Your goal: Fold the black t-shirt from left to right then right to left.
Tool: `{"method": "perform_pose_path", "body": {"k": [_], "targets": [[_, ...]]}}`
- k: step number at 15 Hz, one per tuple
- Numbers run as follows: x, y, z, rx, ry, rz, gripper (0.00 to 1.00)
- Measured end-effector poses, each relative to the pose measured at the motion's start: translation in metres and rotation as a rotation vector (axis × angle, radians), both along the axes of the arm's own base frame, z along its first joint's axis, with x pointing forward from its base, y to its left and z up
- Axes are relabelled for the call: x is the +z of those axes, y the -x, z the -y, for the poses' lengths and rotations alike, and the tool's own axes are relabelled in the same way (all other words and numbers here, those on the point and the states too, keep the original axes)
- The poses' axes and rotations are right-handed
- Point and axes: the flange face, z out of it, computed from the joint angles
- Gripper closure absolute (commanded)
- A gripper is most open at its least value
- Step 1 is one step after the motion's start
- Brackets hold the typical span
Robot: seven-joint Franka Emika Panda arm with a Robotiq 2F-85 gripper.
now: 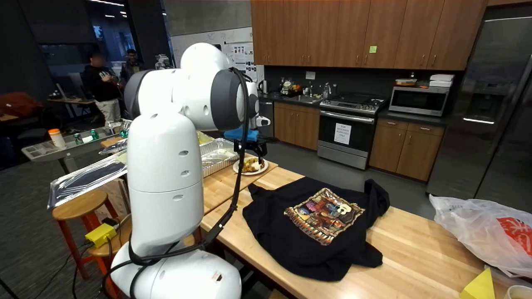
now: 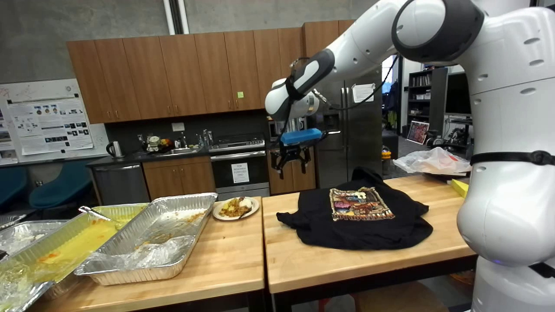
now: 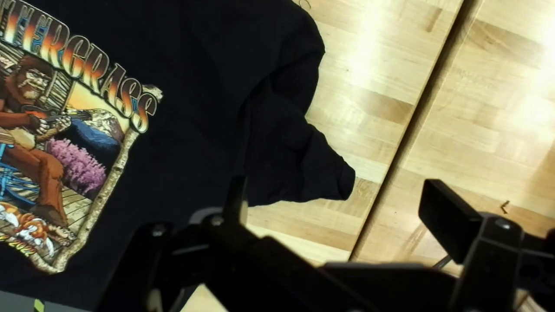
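The black t-shirt [image 1: 270,226] lies spread on the wooden table [image 2: 299,266], its chest print facing up. It also shows in an exterior view [image 2: 318,232], with one sleeve reaching toward the table gap and the cloth bunched up at the far edge. In the wrist view the t-shirt [image 3: 195,95] fills the left and middle, with a crumpled sleeve pointing right. My gripper [image 2: 293,170] hangs in the air above the table, apart from the cloth. In the wrist view the gripper [image 3: 334,187] is open, its fingers wide apart with nothing between them; the sleeve lies below and beyond the left finger.
A plate [image 2: 253,209] of food stands on the neighbouring table near the gripper. Foil trays [image 2: 143,275] stand farther left. A gap [image 3: 401,145] separates the two tables. A white-and-red plastic bag [image 1: 469,228], a yellow object [image 1: 480,286] and a cup [image 1: 519,292] are at the other end.
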Motion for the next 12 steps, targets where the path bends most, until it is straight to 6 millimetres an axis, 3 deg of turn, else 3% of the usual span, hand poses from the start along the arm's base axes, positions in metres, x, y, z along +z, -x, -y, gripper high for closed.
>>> {"method": "perform_pose_path", "body": {"k": [6,12], "targets": [[-0.074,-0.013,-0.005,0.011,-0.002,-0.088,0.0],[-0.116,-0.027,-0.01,0.032,-0.03,-0.15,0.0]]}}
